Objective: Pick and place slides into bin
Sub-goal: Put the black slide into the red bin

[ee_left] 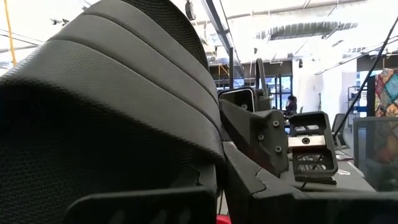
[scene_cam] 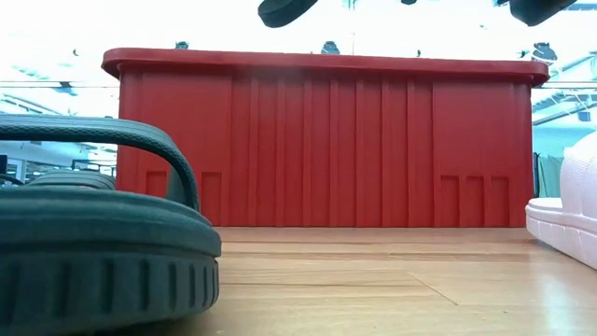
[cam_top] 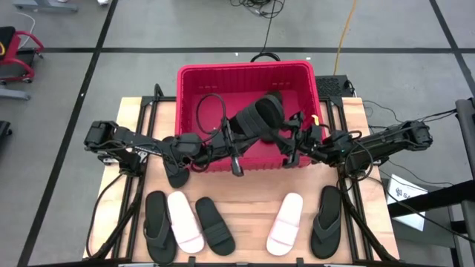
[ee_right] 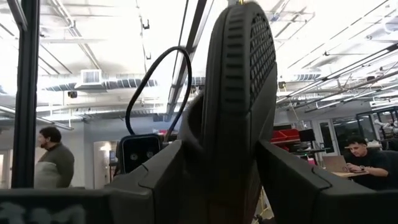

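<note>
A black wide-strap slide hangs over the red bin, tilted, between my two grippers. My left gripper is at its near-left end and my right gripper at its right side, the left shut on it, the right still part open. The slide fills the left wrist view and stands on edge in the right wrist view. A looped black cable shows over the bin's floor at the left. The bin also shows in the low view. My left gripper has the slide's near-left end between its two fingers, coming level from the table's left. The slide itself hides the place of contact. The slide is lifted clear above the bin. My right gripper is part open, with the slide's sole between its two fingers, one by each flat face. It comes level from the table's right. The slide stands on edge between the fingers, clear of the bin's floor.
On the table before the bin lie a black flip-flop, a pink-white slide, a black slide, another pink-white slide and a black flip-flop. Another black sandal lies under my left arm. People show in the room beyond.
</note>
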`<action>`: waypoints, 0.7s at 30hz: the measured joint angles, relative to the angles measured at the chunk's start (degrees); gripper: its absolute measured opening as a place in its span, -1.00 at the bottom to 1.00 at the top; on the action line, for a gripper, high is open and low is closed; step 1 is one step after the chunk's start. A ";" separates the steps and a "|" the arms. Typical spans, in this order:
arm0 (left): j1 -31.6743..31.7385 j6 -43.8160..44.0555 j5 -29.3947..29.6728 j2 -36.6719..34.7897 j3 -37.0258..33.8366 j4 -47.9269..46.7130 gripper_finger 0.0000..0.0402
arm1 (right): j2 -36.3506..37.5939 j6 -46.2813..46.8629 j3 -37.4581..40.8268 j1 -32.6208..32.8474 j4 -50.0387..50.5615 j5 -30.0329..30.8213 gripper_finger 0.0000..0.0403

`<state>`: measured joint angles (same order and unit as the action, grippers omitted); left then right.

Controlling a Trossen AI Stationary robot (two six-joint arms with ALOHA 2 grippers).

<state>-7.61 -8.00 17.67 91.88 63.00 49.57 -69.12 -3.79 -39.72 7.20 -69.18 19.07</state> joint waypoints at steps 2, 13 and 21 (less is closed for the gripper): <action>-0.01 -0.01 0.00 0.00 0.00 -0.13 -1.00 | 0.00 0.00 0.00 0.00 -0.71 0.17 -0.06; -0.03 -0.25 -0.75 0.13 -0.02 -1.44 -1.00 | 0.15 -0.11 -0.02 -0.12 -2.95 0.44 -0.03; -0.03 -0.11 -0.96 0.13 -0.04 -2.62 -1.00 | 0.15 -0.07 -0.02 -1.56 -2.73 0.42 -0.20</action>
<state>-7.64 -8.10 16.71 92.01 62.96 46.95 -68.97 -3.86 -39.75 5.64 -71.91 19.49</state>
